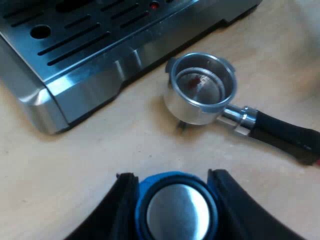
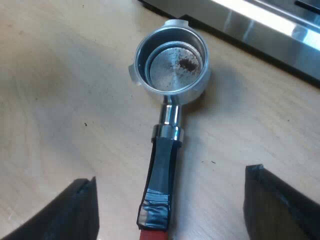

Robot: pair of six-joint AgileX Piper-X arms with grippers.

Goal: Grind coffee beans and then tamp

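While my left gripper (image 1: 173, 176) hugs the blue tamper (image 1: 177, 215) tight between its two black fingers, the tamper's shiny round metal face shows between them. Past the tamper, and apart from it, the metal holder (image 1: 202, 87) lies loose on the wooden table (image 1: 100, 150), with its round cup open to the top. Just beyond the holder sits the espresso machine (image 1: 75, 50), and its silver tray with long slots is close to the holder's cup but not touching it. My right gripper (image 2: 170, 175) hangs over the holder's dark handle (image 2: 162, 170) with its fingers spread wide, one on each side and neither one touching it. The handle's red end (image 2: 152, 235) is the part nearest to this gripper. Farther along the holder, a few brown coffee crumbs (image 2: 187, 62) lie on the bottom of the cup. Beyond the cup is the machine's shiny edge (image 2: 260, 25).
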